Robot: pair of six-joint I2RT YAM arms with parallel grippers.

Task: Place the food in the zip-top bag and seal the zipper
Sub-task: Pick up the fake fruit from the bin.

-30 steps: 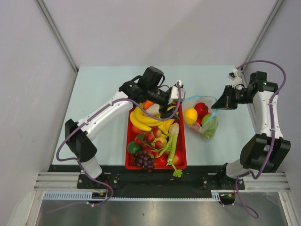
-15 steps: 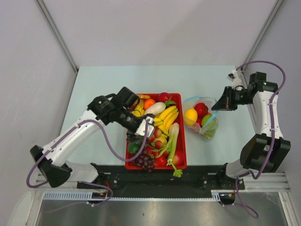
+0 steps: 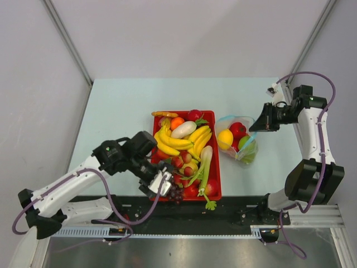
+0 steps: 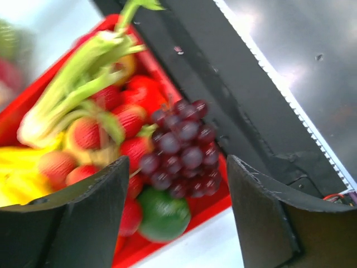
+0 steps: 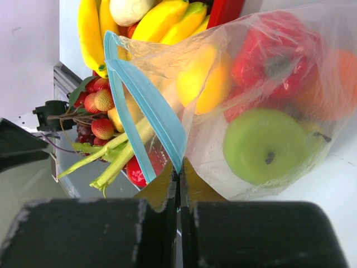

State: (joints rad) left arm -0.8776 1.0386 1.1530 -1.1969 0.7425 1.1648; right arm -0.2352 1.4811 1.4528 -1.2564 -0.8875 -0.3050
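Observation:
The zip-top bag (image 3: 239, 146) lies right of the red tray, mouth open, holding a yellow lemon (image 3: 225, 138), a red fruit (image 3: 238, 129) and a green apple (image 5: 266, 146). My right gripper (image 3: 255, 126) is shut on the blue zipper (image 5: 149, 103) at the mouth's edge (image 5: 179, 167). My left gripper (image 3: 162, 183) is open and empty over the tray's near left corner. In the left wrist view its fingers (image 4: 72, 223) frame the purple grapes (image 4: 184, 139) and a round green fruit (image 4: 163, 215). More food fills the tray: bananas (image 3: 178, 140), strawberries, celery (image 3: 205, 164).
The red tray (image 3: 217, 167) sits mid-table, its near edge by the black base rail (image 3: 184, 215). A white vegetable (image 3: 183, 129), an orange and a red fruit lie at the tray's far end. Grey walls stand on both sides.
My left arm has swung back from the tray's far right, near the bag, to the tray's near left corner. My right gripper still holds the zipper edge in the same place.

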